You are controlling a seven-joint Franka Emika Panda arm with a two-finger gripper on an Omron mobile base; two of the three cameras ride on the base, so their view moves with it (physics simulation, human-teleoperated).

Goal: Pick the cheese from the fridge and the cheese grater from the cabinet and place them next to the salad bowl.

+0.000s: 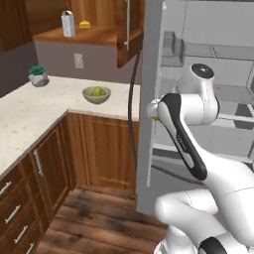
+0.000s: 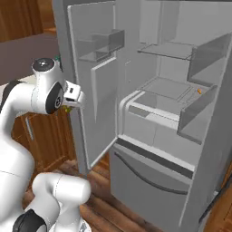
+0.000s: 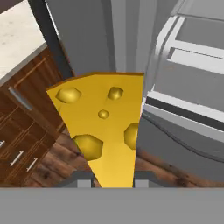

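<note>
Clearly the gripper (image 3: 113,183) is pinching the cheese (image 3: 103,127) by its narrow end, just outside the open fridge (image 2: 149,90) door; it looks light and stiff, perhaps slippery, so I would grip its flat faces.

salad bowl (image 1: 96,94) on surface (image 1: 49,106) | cheese grater (image 1: 68,24) in cabinet (image 1: 89,35) above | fridge (image 1: 149,124) right | cheese (image 3: 103,127) in end effector (image 3: 113,181)

Cheese grater (image 1: 68,24) on cabinet (image 1: 94,33) shelf, salad bowl (image 1: 96,94) below
</note>
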